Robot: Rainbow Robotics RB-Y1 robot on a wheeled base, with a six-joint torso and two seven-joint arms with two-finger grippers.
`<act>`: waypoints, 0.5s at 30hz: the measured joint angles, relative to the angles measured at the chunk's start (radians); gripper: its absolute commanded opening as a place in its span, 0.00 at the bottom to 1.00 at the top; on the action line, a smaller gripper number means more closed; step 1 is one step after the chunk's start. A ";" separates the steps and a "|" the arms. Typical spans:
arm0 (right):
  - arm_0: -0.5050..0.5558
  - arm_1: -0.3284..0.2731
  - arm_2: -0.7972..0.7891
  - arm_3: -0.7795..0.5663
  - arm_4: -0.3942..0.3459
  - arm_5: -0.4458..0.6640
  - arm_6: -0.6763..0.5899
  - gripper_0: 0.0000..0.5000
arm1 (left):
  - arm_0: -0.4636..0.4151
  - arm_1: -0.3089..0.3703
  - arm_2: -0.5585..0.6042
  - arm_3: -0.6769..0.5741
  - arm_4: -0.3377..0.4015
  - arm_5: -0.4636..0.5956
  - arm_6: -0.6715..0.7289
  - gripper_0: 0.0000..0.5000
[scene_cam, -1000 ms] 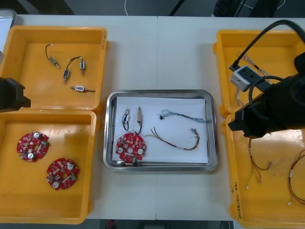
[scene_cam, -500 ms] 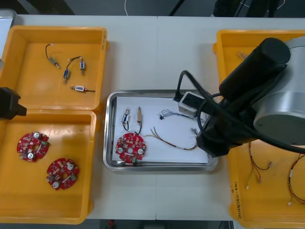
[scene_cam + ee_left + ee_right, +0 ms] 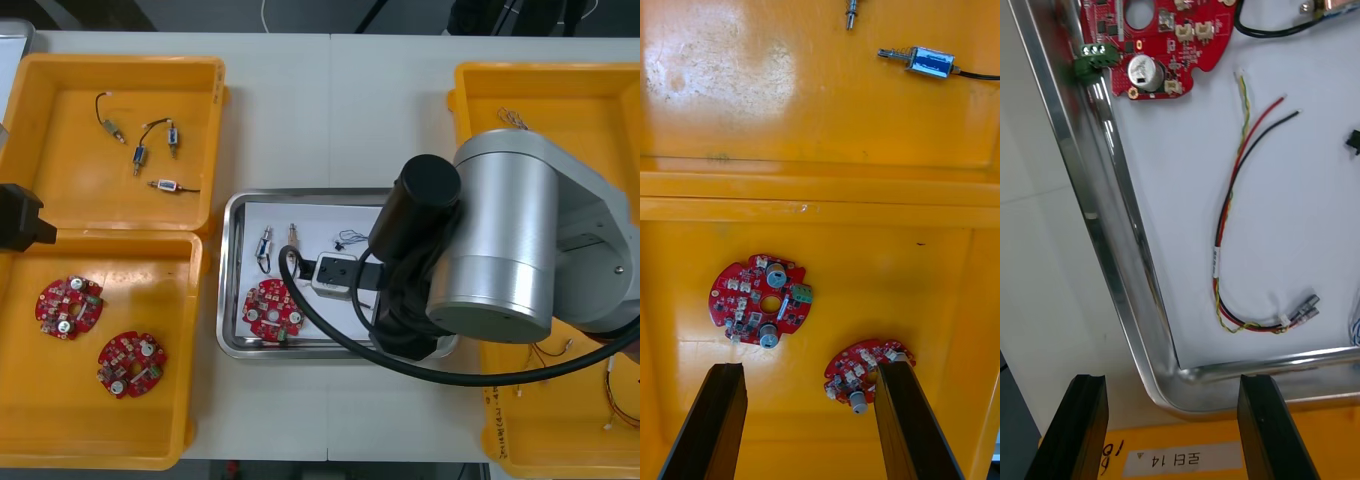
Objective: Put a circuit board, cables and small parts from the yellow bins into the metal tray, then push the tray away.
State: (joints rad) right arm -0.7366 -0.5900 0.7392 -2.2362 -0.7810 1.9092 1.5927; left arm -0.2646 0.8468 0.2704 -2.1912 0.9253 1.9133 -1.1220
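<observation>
- Two grippers logged, both with fingers apart and nothing between them.
- Right gripper [image 3: 1171, 386]: hangs over the metal tray [image 3: 228, 300] at its near right corner, spread wide. Corner rim and the edge of a labelled yellow bin [image 3: 1195, 431] just outside the tray lie below the fingers.
- Right arm [image 3: 500, 250]: covers the tray's right half in the front view.
- Inside the tray, on a white liner:
  - one round red circuit board [image 3: 270, 310] at the near left corner, its green connector close against the near rim;
  - two small metal parts [image 3: 266, 247] just beyond the board, toward the far left corner;
  - twisted blue and white cable [image 3: 350, 238] near the far rim, about mid-tray;
  - red, black and yellow cable [image 3: 1232, 180] between the board and the near right corner.
- Left gripper [image 3: 809, 369]: well off to the tray's left, spread over the near left bin [image 3: 185, 300]. Two spare boards [image 3: 760, 304] lie apart on that bin's floor, one beside a fingertip.
- Far left bin [image 3: 60, 200]: loose metal parts [image 3: 140, 155] with black leads.
- Right of the tray: thin cables [image 3: 530, 360] in the near bin.
</observation>
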 measured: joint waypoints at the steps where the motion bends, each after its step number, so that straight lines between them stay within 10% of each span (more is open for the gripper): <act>1: -0.004 0.007 0.011 0.010 0.000 -0.005 0.000 1.00 | 0.000 0.000 0.000 0.000 0.002 0.000 0.000 1.00; 15: -0.020 0.042 0.176 0.093 0.059 -0.145 0.000 1.00 | 0.000 0.000 0.000 0.000 0.004 0.000 0.000 1.00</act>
State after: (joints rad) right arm -0.7565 -0.5476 0.9154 -2.1435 -0.7217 1.7646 1.5928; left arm -0.2646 0.8468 0.2707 -2.1913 0.9288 1.9133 -1.1220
